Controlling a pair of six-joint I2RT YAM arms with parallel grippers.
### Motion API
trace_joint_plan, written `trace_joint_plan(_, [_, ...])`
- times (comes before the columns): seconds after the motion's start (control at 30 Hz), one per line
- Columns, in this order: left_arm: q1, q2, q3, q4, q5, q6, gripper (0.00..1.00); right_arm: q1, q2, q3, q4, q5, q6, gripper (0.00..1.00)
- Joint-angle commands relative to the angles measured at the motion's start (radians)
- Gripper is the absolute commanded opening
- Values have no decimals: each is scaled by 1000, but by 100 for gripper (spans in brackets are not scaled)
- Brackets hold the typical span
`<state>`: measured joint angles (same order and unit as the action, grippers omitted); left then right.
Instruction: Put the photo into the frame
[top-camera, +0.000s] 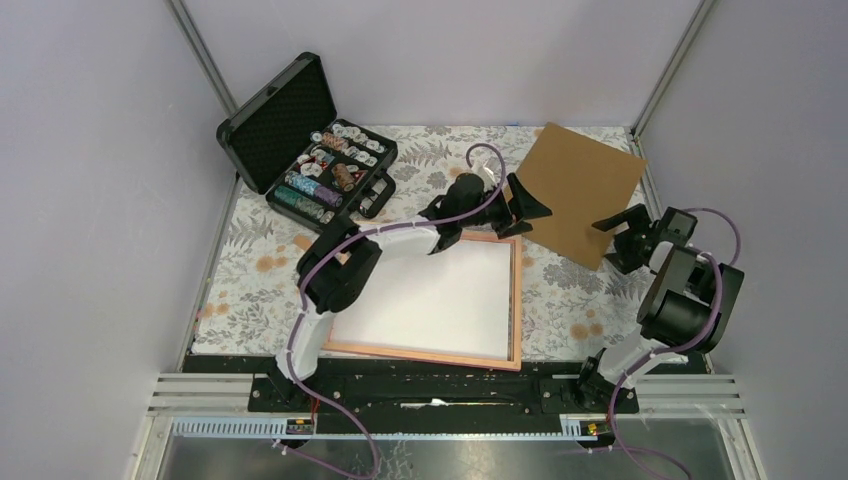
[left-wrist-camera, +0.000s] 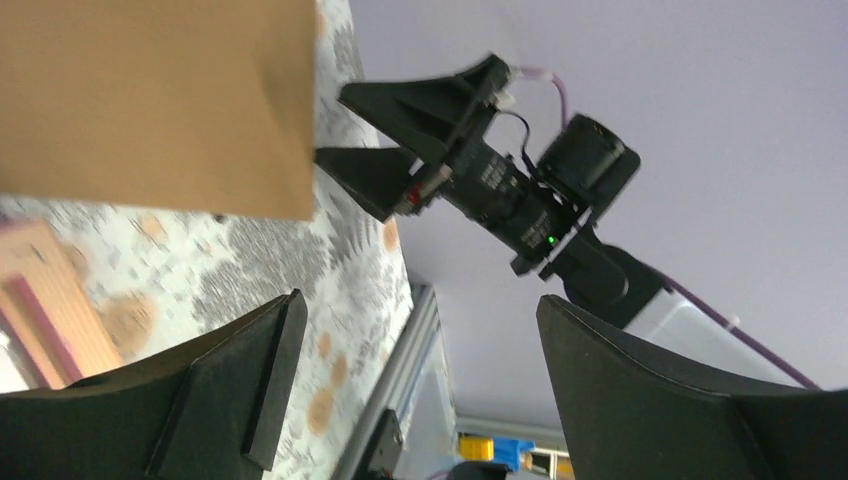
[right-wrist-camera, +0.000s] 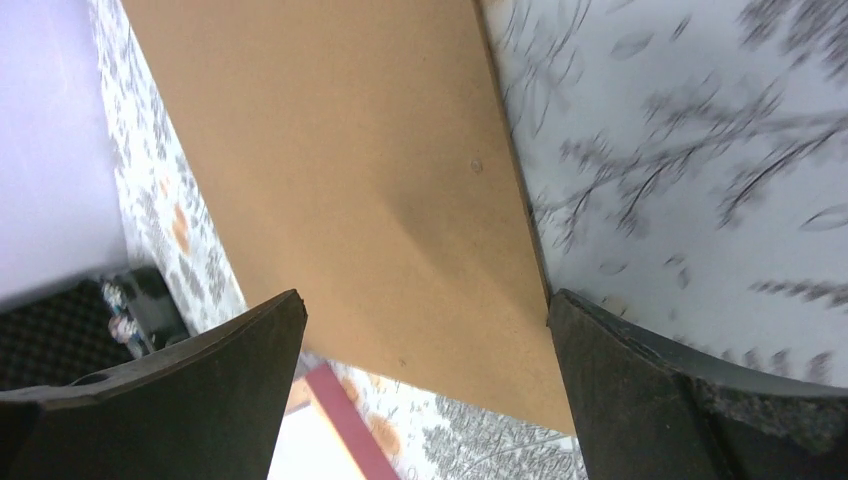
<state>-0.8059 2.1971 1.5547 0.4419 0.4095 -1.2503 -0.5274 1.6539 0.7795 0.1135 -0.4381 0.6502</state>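
The frame (top-camera: 516, 300) lies flat near the table's front, a thin pinkish-orange border. Inside the border lies the photo (top-camera: 430, 300), showing only a plain white face; its printed side is hidden. My left gripper (top-camera: 533, 213) hovers open over the frame's far right corner, nothing between its fingers (left-wrist-camera: 270, 370). In the left wrist view the frame's corner (left-wrist-camera: 50, 290) shows at the lower left. My right gripper (top-camera: 612, 243) stands open at the near right edge of the brown backing board (top-camera: 580, 185), holding nothing. From the right wrist, the board (right-wrist-camera: 350, 150) fills the view above the frame's edge (right-wrist-camera: 345, 420).
An open black foam-lined case (top-camera: 300, 140) with several rows of chips sits at the back left. The floral cloth (top-camera: 250, 290) covers the table. Walls close in on the left, back and right. A metal rail (top-camera: 200, 385) runs along the near edge.
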Motion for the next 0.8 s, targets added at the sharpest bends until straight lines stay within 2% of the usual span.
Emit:
trace_joint_plan(0.0, [-12,-130,-147,137,46,-21,92,19,-68,-69,-53,-103,31,100])
trace_joint_plan(0.07, [-3,-183,-214,145,47,4,91,22,-99,-96,-67,-98,13,100])
trace_joint_plan(0.13, [7,-231,-243,86,15,97,93,21,-123,-97,-87,-65,-12,100])
trace_joint_plan(0.23, [17,-241,-131,-204,-64,337,95,23,-137,-78,-107,-51,-28,100])
trace_joint_plan(0.3, [17,-226,-50,-353,-189,511,98,22,-139,-68,-108,-63,-32,100])
trace_joint_plan(0.43, [28,-121,105,-508,-396,766,99,22,-143,-39,-170,-30,-70,100])
trace_joint_plan(0.53, [38,1,255,-593,-448,829,99,21,-138,-12,-192,-13,-88,100])
trace_joint_plan(0.67, [59,171,456,-702,-416,790,98,25,-137,-6,-209,28,-102,100])
trace_joint_plan(0.77, [71,229,499,-695,-414,753,98,24,-134,-5,-212,44,-107,100])
